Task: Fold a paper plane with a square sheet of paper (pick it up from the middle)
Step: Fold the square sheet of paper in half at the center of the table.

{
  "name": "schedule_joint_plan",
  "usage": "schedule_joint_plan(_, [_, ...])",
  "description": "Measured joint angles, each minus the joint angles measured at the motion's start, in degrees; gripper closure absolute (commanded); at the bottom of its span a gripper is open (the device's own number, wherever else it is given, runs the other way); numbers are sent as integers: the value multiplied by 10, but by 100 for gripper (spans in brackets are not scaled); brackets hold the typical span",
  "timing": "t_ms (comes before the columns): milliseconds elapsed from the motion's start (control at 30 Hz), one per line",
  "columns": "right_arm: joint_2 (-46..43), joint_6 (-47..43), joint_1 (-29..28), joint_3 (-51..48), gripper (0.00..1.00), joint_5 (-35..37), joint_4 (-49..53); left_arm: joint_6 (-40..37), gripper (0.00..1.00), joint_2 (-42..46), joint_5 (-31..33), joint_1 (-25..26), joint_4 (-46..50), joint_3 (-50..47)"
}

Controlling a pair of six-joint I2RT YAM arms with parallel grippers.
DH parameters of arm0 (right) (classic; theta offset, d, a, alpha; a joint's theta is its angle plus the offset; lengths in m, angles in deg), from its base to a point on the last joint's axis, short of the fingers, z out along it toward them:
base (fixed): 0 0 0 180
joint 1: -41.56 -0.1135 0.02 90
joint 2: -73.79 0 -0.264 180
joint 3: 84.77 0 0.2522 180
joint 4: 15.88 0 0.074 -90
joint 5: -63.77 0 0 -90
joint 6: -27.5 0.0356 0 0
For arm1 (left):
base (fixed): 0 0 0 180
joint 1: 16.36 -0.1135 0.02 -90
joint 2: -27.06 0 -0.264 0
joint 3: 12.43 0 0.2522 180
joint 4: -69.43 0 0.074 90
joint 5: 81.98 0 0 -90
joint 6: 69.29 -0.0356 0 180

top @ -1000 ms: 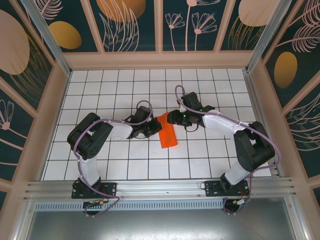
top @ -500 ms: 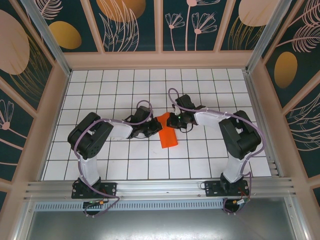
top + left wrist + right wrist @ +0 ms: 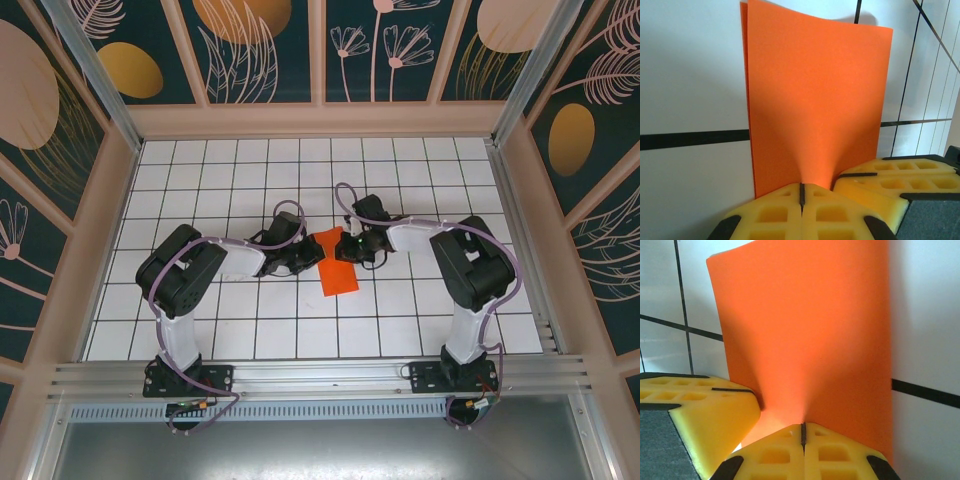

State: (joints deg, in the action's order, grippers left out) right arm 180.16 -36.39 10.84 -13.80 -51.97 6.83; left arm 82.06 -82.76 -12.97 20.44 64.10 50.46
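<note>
A white gridded table sits inside floral-panelled walls, and the square sheet of paper — doubled over into a narrow rectangle — is at the centre of the top view. The left gripper is closed tight on one edge, its yellow pads meeting with paper pinched between them. The right gripper is clamped on likewise, just beside it. With both grips so close, uneven pulls could tear the thin sheet or skew its layers — spoiling the crease.
</note>
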Motion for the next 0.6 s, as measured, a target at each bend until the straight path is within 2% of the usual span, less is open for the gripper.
schedule_joint_plan(267, [-14, -23, 31, -47, 100, -39, -49, 3, 100, -1, 0, 0, -12, -9])
schedule_joint_plan(467, [-71, -33, 89, -110, 100, -36, -48, 4, 100, 0, 0, 0, -23, -15])
schedule_joint_plan(600, [-94, -33, 101, -114, 100, -22, -34, 4, 100, 0, 0, 0, -27, -15])
